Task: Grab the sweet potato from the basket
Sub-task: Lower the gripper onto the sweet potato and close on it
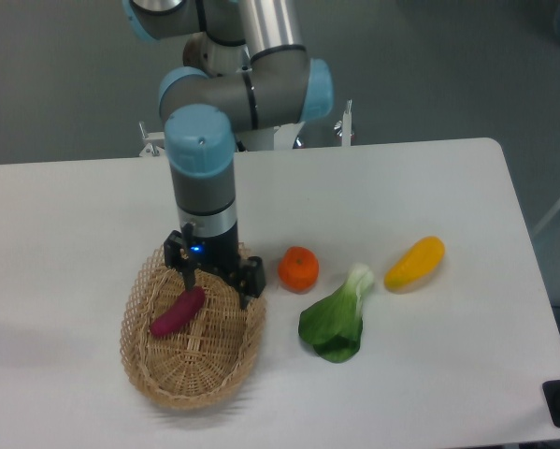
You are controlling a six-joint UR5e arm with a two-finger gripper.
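The bench (93, 201) fills most of the frame and carries all the produce. The UR5e arm (205, 159) descends from the upper centre of the frame and ends over the upper part of the basket (144, 369), the oval wicker container at lower left of the frame.

The gripper (216, 285) hangs with its fingers spread wide: one fingertip (187, 281) sits close to the upper end of the sweet potato, the other (246, 297) near the basket's right rim. Nothing is held between them.

The sweet potato (174, 314) lies on the woven base of the basket, slanting from lower left to upper right, not yet gripped and not lifted.

Task status, as judged: the approach is largely made; alignment, descent, closure and lift remain. The fingers appear offset to the right of the tuber, so a shift toward the left of the frame is probably required before closing.

Right of the basket, on the bench: a bok choy (337, 323), a yellow oblong vegetable (415, 263) and an orange fruit (298, 268).
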